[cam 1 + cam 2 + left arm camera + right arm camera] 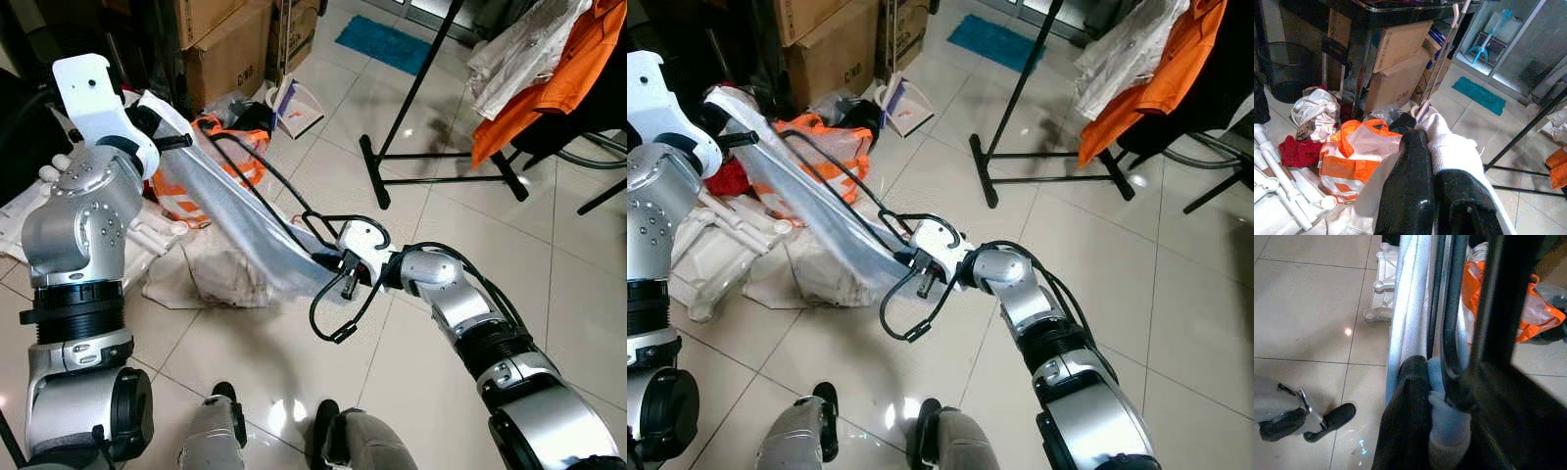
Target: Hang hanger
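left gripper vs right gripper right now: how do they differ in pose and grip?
Height: the left gripper is raised at one end of the pale garment; the right gripper sits lower, nearer the tiled floor, at the other end.
Contents: the left gripper pinches cloth alone; the right gripper pinches cloth with the black wire hanger alongside.
Shared: both are shut on the garment, holding it stretched between them.

Head pair downward — wrist views close.

Glossy pale floor tiles [441,245] (catching light) under a black rack base [431,157], cardboard boxes [230,59] and a teal mat [387,44].
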You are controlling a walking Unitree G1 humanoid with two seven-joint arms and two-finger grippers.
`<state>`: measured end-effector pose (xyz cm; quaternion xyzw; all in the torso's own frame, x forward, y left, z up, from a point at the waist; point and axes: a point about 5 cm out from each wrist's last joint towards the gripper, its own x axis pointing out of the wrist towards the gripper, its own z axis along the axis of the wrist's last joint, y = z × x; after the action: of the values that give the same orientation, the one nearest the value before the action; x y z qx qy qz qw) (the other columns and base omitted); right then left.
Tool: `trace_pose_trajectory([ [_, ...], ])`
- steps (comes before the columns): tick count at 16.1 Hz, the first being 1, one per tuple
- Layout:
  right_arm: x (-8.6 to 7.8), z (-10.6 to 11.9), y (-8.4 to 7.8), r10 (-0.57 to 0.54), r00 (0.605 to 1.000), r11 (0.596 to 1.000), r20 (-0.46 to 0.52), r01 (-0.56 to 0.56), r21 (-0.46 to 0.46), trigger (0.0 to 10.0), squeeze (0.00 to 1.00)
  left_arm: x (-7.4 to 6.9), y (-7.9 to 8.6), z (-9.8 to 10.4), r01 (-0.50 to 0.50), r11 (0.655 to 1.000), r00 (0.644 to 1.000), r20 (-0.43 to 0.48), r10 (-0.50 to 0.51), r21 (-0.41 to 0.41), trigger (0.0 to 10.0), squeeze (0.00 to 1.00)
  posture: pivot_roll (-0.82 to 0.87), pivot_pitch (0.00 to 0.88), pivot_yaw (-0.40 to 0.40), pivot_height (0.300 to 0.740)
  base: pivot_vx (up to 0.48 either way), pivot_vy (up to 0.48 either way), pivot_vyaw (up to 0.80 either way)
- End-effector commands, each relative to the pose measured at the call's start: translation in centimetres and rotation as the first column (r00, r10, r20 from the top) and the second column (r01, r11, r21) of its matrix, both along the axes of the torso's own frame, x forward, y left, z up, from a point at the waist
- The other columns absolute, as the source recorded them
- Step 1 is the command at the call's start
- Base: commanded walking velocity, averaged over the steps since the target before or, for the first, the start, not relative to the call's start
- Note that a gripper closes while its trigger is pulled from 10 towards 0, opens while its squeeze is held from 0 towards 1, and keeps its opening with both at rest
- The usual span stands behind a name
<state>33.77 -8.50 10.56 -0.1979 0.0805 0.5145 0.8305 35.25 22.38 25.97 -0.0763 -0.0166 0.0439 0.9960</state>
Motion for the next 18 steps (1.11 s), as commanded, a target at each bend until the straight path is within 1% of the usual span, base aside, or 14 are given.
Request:
trace_pose_trajectory([
  [1,-0.5,-0.7,-0.9,0.017,1.000,1.000,-0.017,-0.018,-0.021,0.0,0.00,0.1,0.0,0.6,-0.013,1.000,1.000,0.027,0.013,0.004,10.0,0.00,0.03,0.202,-0.185,0.740,0.000,0.000,0.00],
  [5,-0.9,-0.9,-0.9,0.060,0.998,0.998,-0.017,-0.060,-0.030,0.0,0.00,0.1,0.5,0.4,-0.032,0.999,0.999,0.019,0.032,0.006,10.0,0.00,0.03,0.204,-0.188,0.740,0.000,0.000,0.00],
  [7,-1.0,-1.0,-0.9,0.068,0.997,0.997,-0.026,-0.069,-0.030,0.0,0.00,0.1,0.4,0.3,-0.033,0.999,0.999,0.017,0.033,0.006,10.0,0.00,0.03,0.206,-0.187,0.740,0.000,0.000,0.00],
  [10,-1.2,-1.4,-1.1,0.075,0.997,0.995,-0.028,-0.076,-0.067,0.0,0.00,0.2,0.2,0.7,-0.026,1.000,0.999,0.026,0.026,-0.004,10.0,0.00,0.03,0.208,-0.188,0.740,0.000,0.000,0.00],
  [13,-1.4,-1.8,-1.2,0.088,0.996,0.991,-0.034,-0.091,-0.095,0.0,0.00,0.1,0.2,1.7,-0.020,0.999,0.998,0.059,0.023,-0.047,10.0,0.00,0.03,0.209,-0.187,0.740,0.000,0.000,0.00],
  [15,-1.5,-2.1,-1.3,0.096,0.995,0.988,-0.037,-0.099,-0.120,0.0,0.00,-0.1,0.4,3.1,-0.031,0.994,0.993,0.114,0.043,-0.103,10.0,0.00,0.03,0.209,-0.186,0.740,0.000,0.000,0.00],
  [17,-1.6,-2.4,-1.4,0.091,0.995,0.986,-0.042,-0.096,-0.135,0.0,0.00,-0.4,0.2,4.5,-0.024,0.993,0.985,0.168,0.043,-0.113,10.0,0.00,0.03,0.211,-0.187,0.740,0.000,0.000,0.00],
  [18,-1.6,-2.6,-1.4,0.090,0.995,0.986,-0.043,-0.095,-0.138,0.0,0.00,-0.4,0.1,4.8,-0.018,0.994,0.984,0.177,0.037,-0.108,10.0,0.00,0.03,0.212,-0.187,0.740,0.000,0.000,0.00],
])
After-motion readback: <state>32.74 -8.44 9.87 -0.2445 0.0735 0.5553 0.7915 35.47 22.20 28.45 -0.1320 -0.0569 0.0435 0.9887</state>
